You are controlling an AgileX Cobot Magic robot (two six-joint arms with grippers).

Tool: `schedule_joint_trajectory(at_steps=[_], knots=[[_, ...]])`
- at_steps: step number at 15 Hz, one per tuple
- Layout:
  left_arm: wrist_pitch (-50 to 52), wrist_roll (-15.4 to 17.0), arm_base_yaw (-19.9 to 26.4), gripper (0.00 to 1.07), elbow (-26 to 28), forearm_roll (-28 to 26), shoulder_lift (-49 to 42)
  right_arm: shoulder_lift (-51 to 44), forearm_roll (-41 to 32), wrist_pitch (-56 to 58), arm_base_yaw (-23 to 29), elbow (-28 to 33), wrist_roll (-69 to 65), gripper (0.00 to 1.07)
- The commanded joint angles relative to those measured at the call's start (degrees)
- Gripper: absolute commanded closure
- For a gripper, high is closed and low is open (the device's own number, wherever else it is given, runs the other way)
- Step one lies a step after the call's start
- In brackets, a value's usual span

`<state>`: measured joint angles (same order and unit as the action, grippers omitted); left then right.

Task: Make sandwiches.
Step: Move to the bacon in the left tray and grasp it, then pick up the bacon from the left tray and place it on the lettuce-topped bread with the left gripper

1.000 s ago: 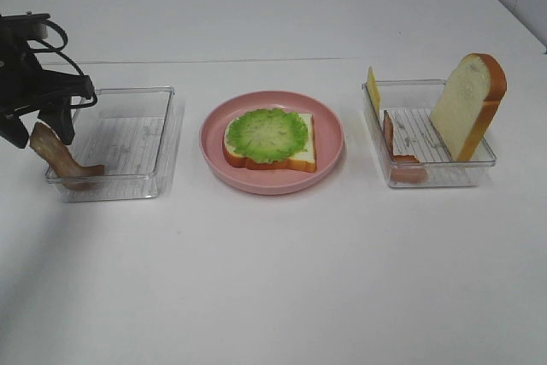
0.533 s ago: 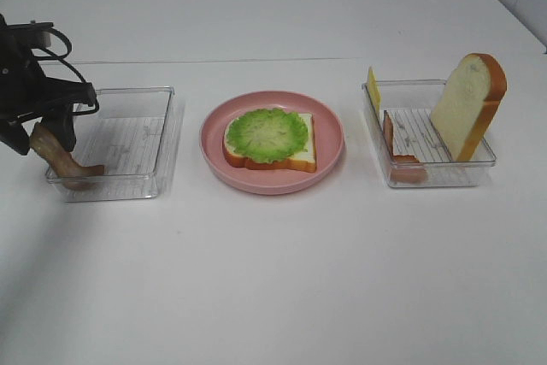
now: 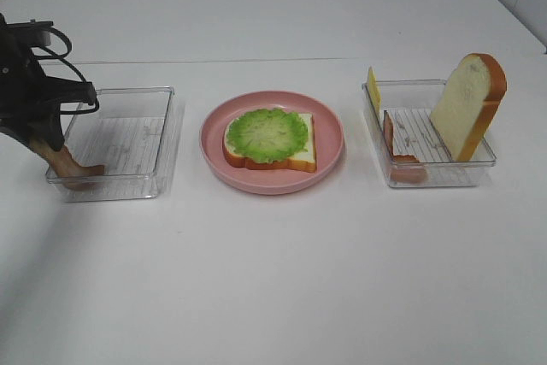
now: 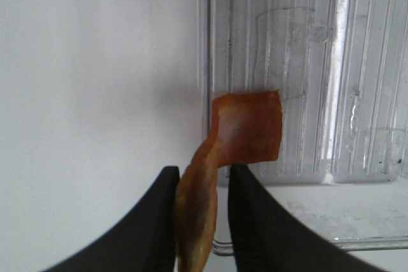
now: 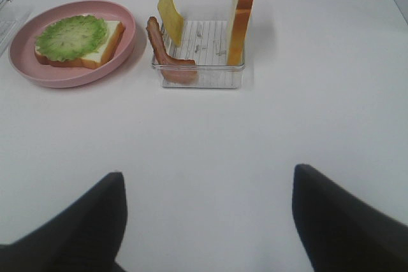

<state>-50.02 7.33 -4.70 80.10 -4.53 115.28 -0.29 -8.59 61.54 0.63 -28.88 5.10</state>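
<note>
A bread slice topped with a green lettuce leaf (image 3: 267, 134) lies on the pink plate (image 3: 272, 184). In the left clear tray (image 3: 164, 134) a reddish-brown bacon strip (image 3: 67, 166) leans over the outer wall. My left gripper (image 3: 38, 136) is shut on its upper end. In the left wrist view both black fingers (image 4: 156, 221) press the bacon strip (image 4: 245, 135). My right gripper (image 5: 207, 221) hangs open over bare table, nothing between its fingers. It faces the lettuce leaf (image 5: 71, 35) and the right tray's bacon (image 5: 162, 52), cheese (image 5: 169, 12) and bread (image 5: 242, 11).
The right clear tray (image 3: 432, 179) holds an upright bread slice (image 3: 468, 104), a yellow cheese slice (image 3: 373, 87) and a second bacon strip (image 3: 395, 150). White table surrounds everything, with wide bare room at the front.
The left gripper's fingers have closed in on the upper end of the bacon strip. The bacon, plate and right tray have stayed in place.
</note>
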Motion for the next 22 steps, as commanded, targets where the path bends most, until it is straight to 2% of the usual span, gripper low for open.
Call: schedule_joint_trajectory(at_steps=[1, 5, 10, 15, 18, 20, 21, 22], knots=[[1.3, 0.3, 0.0, 0.93, -0.4, -0.6, 0.0, -0.9, -0.1, -0.7, -0.4, 0.2, 0.7, 0.37], [1.5, 0.2, 0.0, 1.07, -0.4, -0.6, 0.0, -0.9, -0.1, -0.7, -0.4, 0.2, 0.7, 0.37], [1.4, -0.3, 0.0, 1.07, -0.2, -1.7, -0.5, -0.9, -0.1, -0.7, -0.4, 0.2, 0.7, 0.37], [1.4, -5.5, 0.0, 1.07, 3.0, -9.1, -4.7, -0.9, -0.1, -0.7, -0.4, 0.2, 0.7, 0.37], [1.5, -9.9, -0.2, 1.07, 6.6, -16.4, -5.3, -0.9, -0.1, -0.7, -0.4, 0.2, 0.7, 0.37], [3.1, -15.9, -0.2, 1.07, 7.7, -26.9, -5.3, -0.9, -0.1, -0.7, -0.4, 0.2, 0.7, 0.37], [4.6, -21.0, -0.2, 1.07, 7.7, -35.8, -5.2, -0.9, -0.1, -0.7, -0.4, 0.2, 0.7, 0.37], [4.9, -22.9, -0.2, 1.07, 7.7, -39.1, -5.2, -0.9, -0.1, -0.7, -0.4, 0.2, 0.7, 0.37]])
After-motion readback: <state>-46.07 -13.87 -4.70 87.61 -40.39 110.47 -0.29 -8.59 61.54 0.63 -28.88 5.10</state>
